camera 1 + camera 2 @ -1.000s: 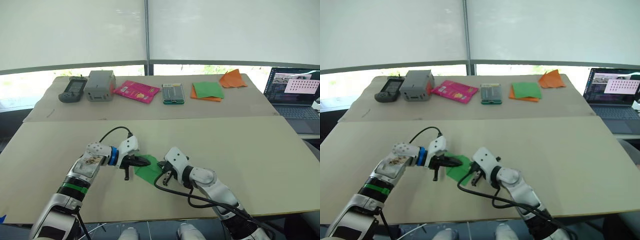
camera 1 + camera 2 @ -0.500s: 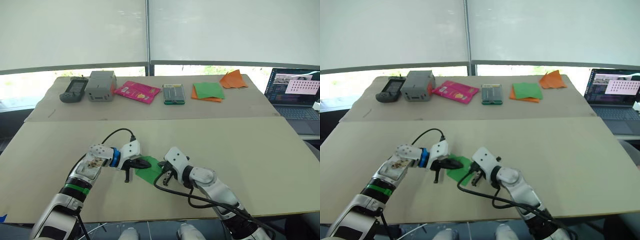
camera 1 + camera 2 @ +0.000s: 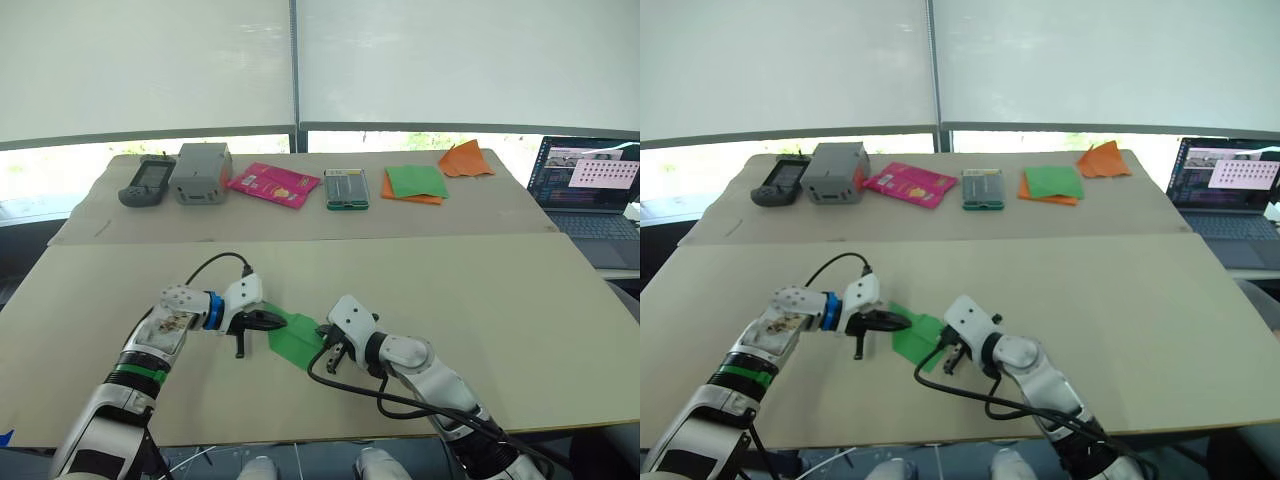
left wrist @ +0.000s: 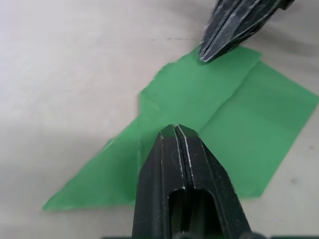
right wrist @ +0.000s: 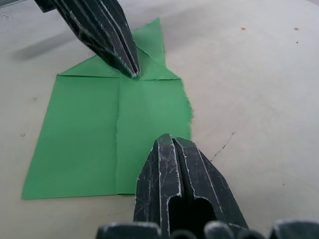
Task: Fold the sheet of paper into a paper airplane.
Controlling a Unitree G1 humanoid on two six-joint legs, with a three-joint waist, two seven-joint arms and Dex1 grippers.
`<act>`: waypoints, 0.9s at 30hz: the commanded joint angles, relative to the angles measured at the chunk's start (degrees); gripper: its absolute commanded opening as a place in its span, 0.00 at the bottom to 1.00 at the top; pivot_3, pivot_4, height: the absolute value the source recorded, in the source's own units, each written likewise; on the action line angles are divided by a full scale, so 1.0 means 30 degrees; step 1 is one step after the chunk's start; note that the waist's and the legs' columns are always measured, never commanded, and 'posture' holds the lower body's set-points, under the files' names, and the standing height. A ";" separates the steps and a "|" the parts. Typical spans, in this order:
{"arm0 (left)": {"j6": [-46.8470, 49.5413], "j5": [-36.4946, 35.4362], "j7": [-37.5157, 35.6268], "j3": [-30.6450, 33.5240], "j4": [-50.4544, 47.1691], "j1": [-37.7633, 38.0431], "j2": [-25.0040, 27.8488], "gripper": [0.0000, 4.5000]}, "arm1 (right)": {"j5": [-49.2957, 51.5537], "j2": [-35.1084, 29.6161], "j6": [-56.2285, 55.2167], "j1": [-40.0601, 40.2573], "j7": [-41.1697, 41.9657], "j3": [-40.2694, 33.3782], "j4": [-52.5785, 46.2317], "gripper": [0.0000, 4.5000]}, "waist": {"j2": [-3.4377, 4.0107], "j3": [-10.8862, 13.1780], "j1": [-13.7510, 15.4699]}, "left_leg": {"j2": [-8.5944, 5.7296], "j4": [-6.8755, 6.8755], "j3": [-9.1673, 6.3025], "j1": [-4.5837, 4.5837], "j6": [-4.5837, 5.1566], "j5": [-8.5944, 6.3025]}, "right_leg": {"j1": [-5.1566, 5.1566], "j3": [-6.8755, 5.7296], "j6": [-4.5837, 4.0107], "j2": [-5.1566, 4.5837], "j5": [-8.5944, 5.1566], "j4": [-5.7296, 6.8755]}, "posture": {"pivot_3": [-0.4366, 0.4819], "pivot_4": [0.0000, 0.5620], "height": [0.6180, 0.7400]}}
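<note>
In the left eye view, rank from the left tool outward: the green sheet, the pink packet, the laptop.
From the left tool:
1. The sheet of paper, right under its tip on the near table.
2. The pink packet, on the far table, ahead of it.
3. The laptop, far off at the right edge.

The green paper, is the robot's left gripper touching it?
Touching. In the right wrist view the left gripper, fingers shut, presses its tip onto the sheet of paper at the folded corner, no gap showing. The left wrist view shows it lying over the paper too.
</note>
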 commanded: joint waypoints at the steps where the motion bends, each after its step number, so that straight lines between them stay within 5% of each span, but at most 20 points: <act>1: -0.0015 0.0948 0.0430 -0.0045 0.1750 0.0205 0.0525 0.00 | 0.0005 -0.0292 0.0636 0.0348 0.0360 0.0328 0.0131 0.01 | 0.0009 -0.0005 -0.0003 | 0.0000 0.0000 0.0000 0.0000 0.0000 0.0000 | 0.0000 0.0001 0.0000 0.0000 0.0000 -0.0001 | 0.48 0.27 1.00; 19: -0.0216 0.0681 0.0429 0.0356 0.1794 0.0289 0.0632 0.00 | 0.0031 -0.0366 0.0764 0.0350 0.0460 0.0251 0.0054 0.01 | 0.0024 -0.0022 -0.0005 | 0.0000 -0.0005 0.0002 0.0006 -0.0001 -0.0001 | 0.0003 0.0001 -0.0002 0.0000 -0.0003 0.0000 | 0.48 0.27 1.00; 27: 0.4861 -0.3430 -0.1495 0.2209 -0.2649 0.0182 0.0654 0.00 | 0.0042 -0.0324 0.0772 0.0326 0.0455 0.0283 0.0107 0.01 | -0.0024 0.0014 0.0002 | 0.0000 -0.0002 -0.0002 -0.0112 0.0000 0.0001 | -0.0040 0.0000 0.0027 0.0001 0.0014 0.0009 | 0.48 0.27 1.00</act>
